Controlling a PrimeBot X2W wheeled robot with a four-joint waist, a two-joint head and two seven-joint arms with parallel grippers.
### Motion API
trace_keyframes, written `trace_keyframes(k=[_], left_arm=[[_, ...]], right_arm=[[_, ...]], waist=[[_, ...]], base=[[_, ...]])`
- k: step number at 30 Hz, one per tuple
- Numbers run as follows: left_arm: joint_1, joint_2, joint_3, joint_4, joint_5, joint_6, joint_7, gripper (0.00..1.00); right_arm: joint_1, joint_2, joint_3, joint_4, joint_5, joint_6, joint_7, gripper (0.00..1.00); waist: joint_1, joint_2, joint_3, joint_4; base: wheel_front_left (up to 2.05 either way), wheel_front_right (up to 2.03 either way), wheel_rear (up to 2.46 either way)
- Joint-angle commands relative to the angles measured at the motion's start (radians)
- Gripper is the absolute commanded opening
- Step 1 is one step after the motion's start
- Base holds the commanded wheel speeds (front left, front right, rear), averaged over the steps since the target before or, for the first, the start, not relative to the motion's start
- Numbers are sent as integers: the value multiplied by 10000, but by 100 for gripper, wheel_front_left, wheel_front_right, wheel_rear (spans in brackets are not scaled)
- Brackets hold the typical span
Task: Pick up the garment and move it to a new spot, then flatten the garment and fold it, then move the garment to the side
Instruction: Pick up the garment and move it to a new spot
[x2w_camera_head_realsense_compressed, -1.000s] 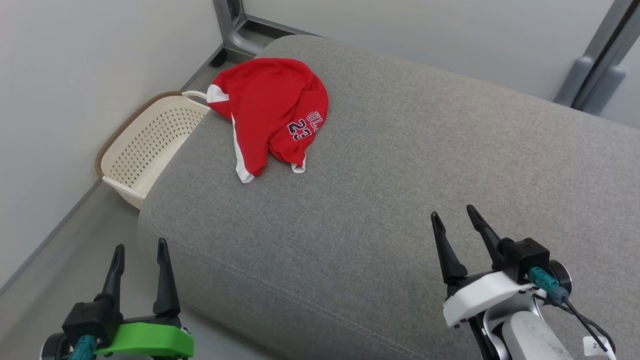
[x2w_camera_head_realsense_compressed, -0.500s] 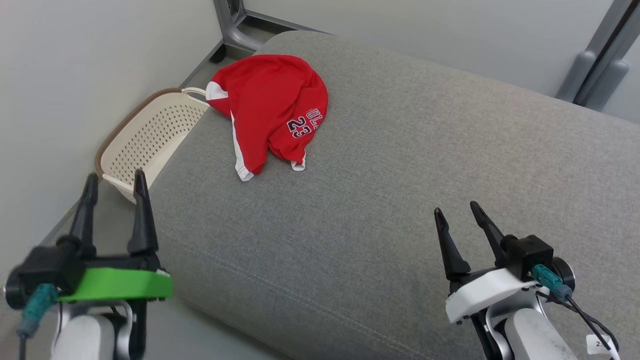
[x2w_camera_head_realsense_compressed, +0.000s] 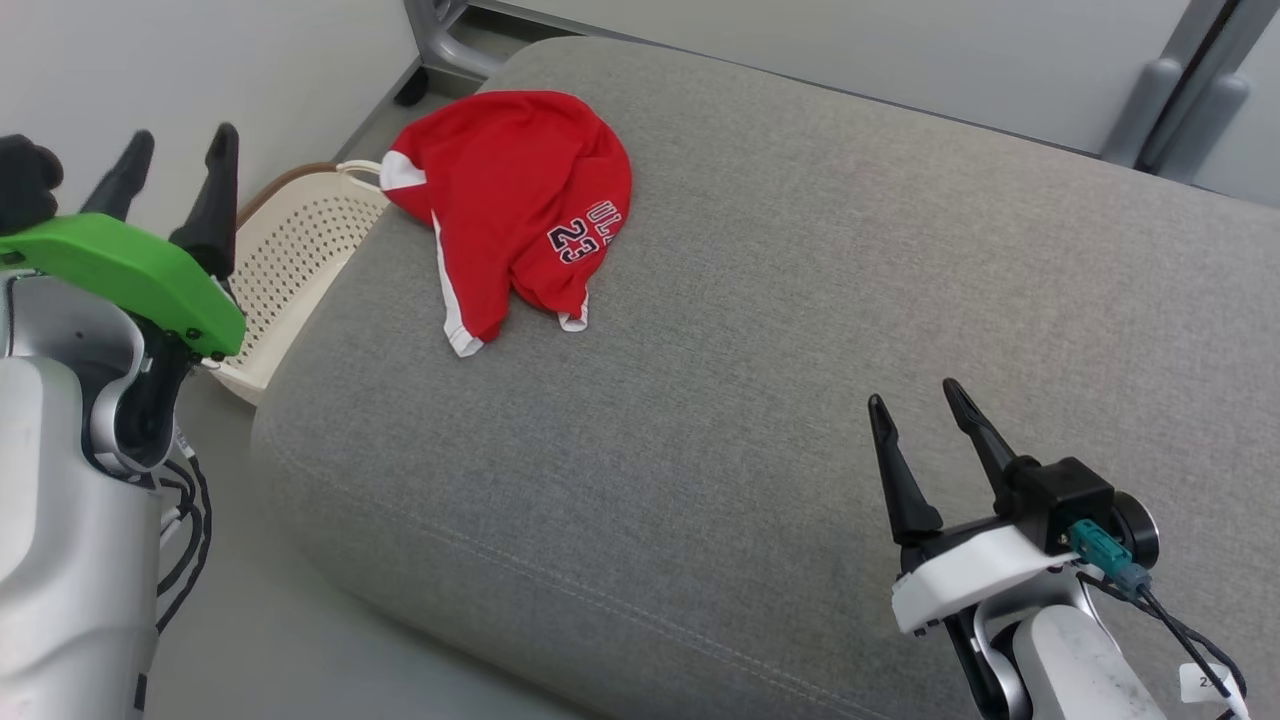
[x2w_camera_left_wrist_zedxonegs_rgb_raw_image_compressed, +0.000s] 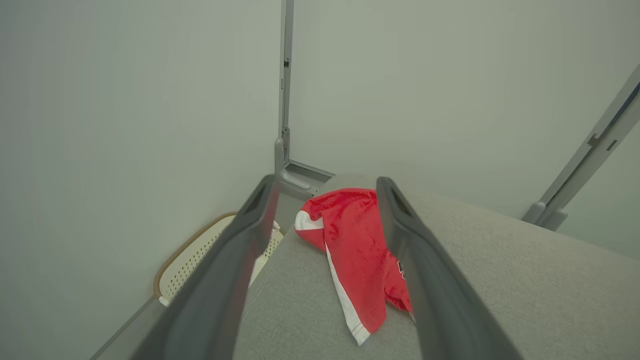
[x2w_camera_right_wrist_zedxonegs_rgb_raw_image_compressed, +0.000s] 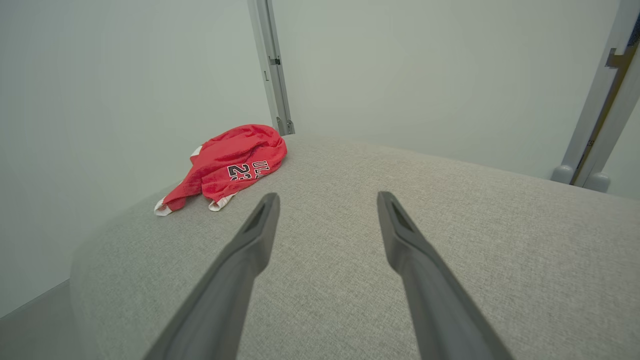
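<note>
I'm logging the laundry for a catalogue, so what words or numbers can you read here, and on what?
"23": dark digits edged in white, on the red garment.
"UL": letters just above the 23 on the same garment; the rest runs into a fold and cannot be read.
White tag at the head view's lower right corner: its print is too small to read.
</note>
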Motion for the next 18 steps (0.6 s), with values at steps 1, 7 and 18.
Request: trace_keyframes(k=[1, 7, 18], left_arm=[[-384, 78, -275, 773, -228, -59, 351, 100], [-1012, 203, -968, 2460, -1086, -84, 881, 100], [-1209, 622, -2520, 3839, -3091, -85, 823, 100]], right_arm=[[-123, -65, 24, -107, -65, -12, 84, 100], [-362, -66, 100, -313, -258, -12, 234, 100], [-718, -217, -136, -939, -670, -10, 609, 100]], waist=[[0, 0, 553, -620], [0, 0, 1177, -1215], [0, 0, 2466, -1714]], base=[[0, 0, 0], [0, 0, 0], [0, 0, 0]])
